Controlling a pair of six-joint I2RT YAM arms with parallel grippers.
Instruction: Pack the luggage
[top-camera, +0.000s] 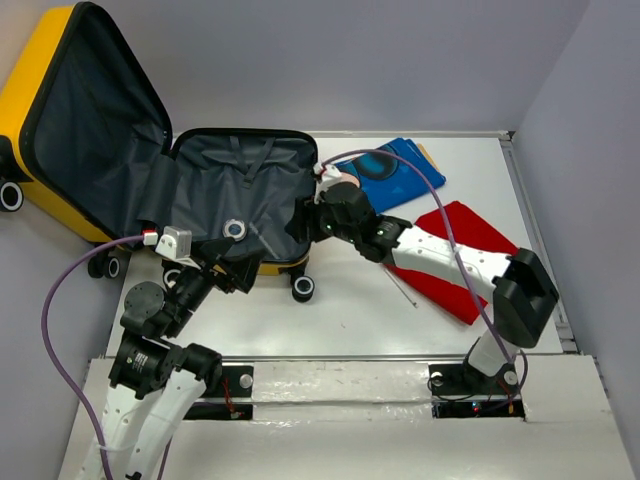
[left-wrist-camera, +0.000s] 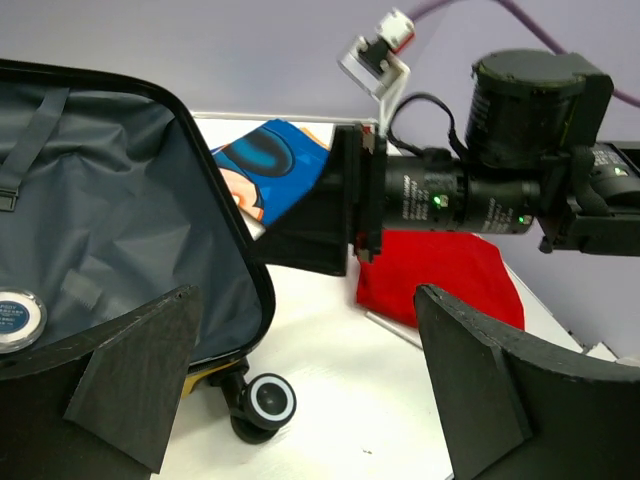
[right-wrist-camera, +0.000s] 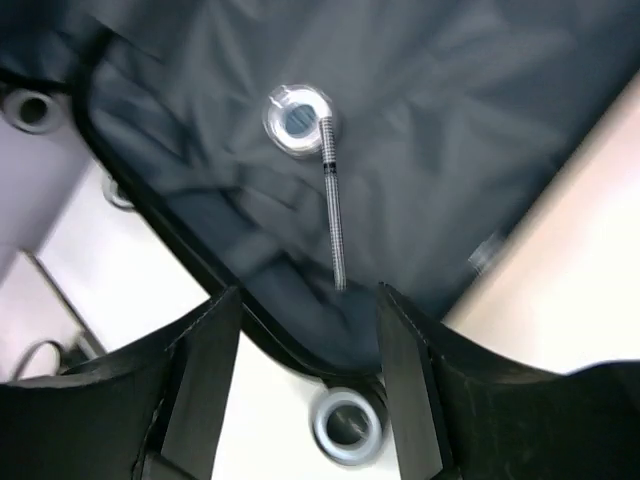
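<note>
Yellow hard-shell suitcase (top-camera: 35, 100) is lying open under your right gripper (right-wrist-camera: 305, 330), whose half-parted jaws are holding nothing over a thin grey stick (right-wrist-camera: 335, 210). Your left gripper (left-wrist-camera: 305, 340) is gaping wide, empty. You are mid-packing, I judge; the red folded cloth (left-wrist-camera: 440, 275) behind the right gripper is probably waiting next.

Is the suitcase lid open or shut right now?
Open. The luggage lies flat, its lid swung up and back, grey lining exposed, with a small round tin inside.
</note>
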